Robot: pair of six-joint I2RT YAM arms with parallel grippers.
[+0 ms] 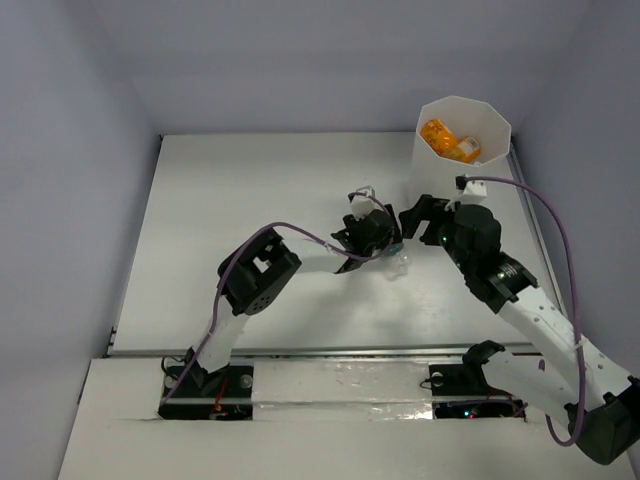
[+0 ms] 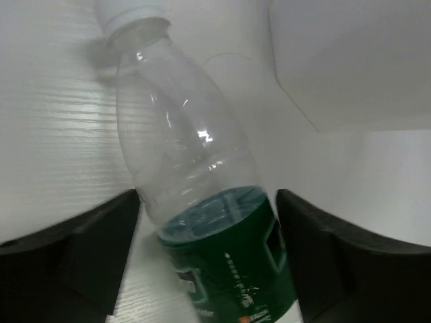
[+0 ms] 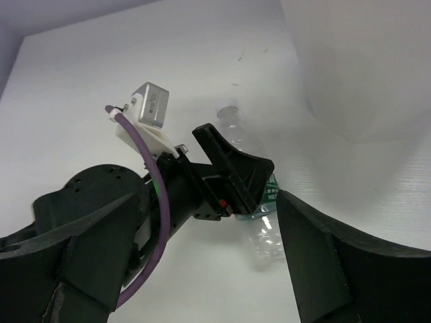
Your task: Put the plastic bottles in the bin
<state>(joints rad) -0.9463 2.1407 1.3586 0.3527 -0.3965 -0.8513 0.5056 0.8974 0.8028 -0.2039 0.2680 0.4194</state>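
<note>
Our left hand (image 2: 207, 198) straddles a green-label bottle (image 2: 195, 155) on the tabletop (image 1: 250, 190).
We cannot tell whether it pinches; our right hand (image 1: 420, 215) gapes wide near the bin (image 1: 440, 175), which holds orange bottles (image 1: 440, 135).

table (image 1: 250, 200) white | bin (image 1: 437, 178) stands far right corner | green-label bottle (image 2: 195, 161) lies near it (on its side)

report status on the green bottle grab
Left fingers straddle green-label bottle lying on table, grip unconfirmed. Right fingers open, empty, close by bin. Orange bottles in bin. Right arm crowds the route.
</note>
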